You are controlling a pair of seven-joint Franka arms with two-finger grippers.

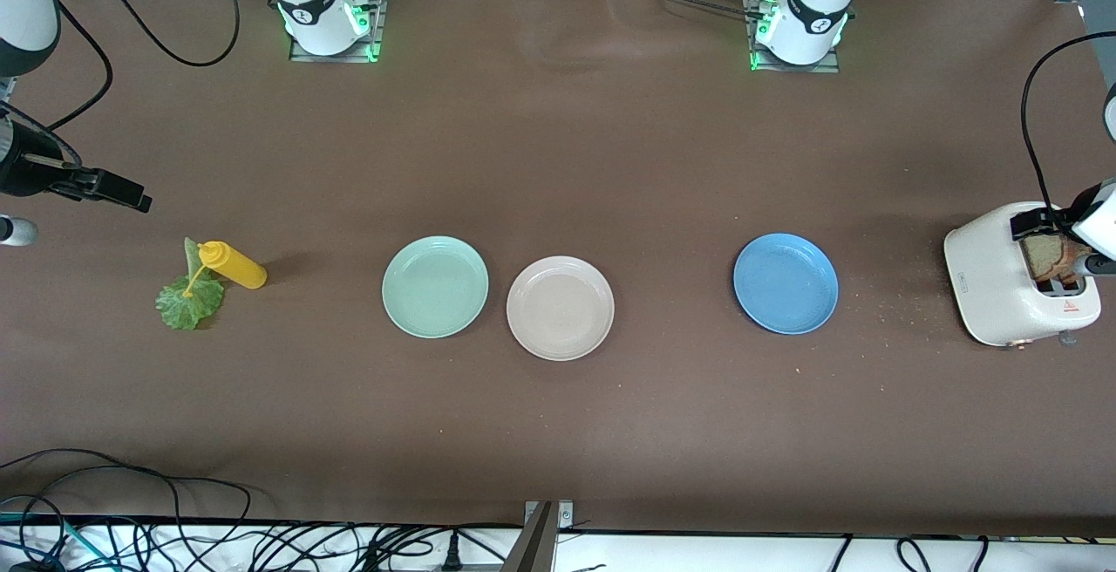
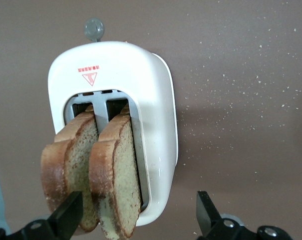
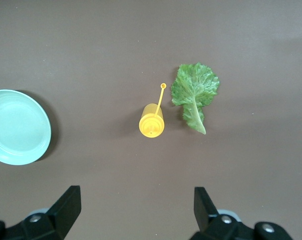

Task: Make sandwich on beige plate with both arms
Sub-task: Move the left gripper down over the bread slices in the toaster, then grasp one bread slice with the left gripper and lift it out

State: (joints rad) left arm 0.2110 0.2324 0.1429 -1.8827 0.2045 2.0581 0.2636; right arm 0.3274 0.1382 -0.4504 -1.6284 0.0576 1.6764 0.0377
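Front view
Beige plate point(image 1: 560, 308): lying bare mid-surface, touching or just beside the mint-green plate point(image 1: 434, 286), which is sitting toward the right arm's end.
Blue plate point(image 1: 785, 283): resting well apart, toward the left arm's end.
Toaster point(image 1: 1003, 280): standing at the left arm's end, with bread slices point(image 1: 1051, 256) sticking up from its slots; crumbs are scattering the surface point(image 1: 558, 432) between it and the blue plate.
Lettuce leaf point(image 1: 189, 297): lying at the right arm's end, with the yellow squeeze bottle point(image 1: 232, 264) standing just beside it, its cap strap hanging over the leaf.
Left end effector point(image 1: 1059, 245): hovering over the toaster.
Right end effector point(image 1: 118, 193): hanging over bare surface near the bottle.

Left wrist view
Left end effector point(image 2: 138, 217): fingers standing wide apart, gripping nothing, above the two slices point(image 2: 91, 175).
Toaster point(image 2: 141, 90): its grey lever is showing at one end.

Right wrist view
Right end effector point(image 3: 136, 207): fingers spread apart, empty, waiting.
Below it: bottle point(image 3: 151, 120) just beside the leaf point(image 3: 194, 92); mint-green plate point(image 3: 16, 127) well apart.
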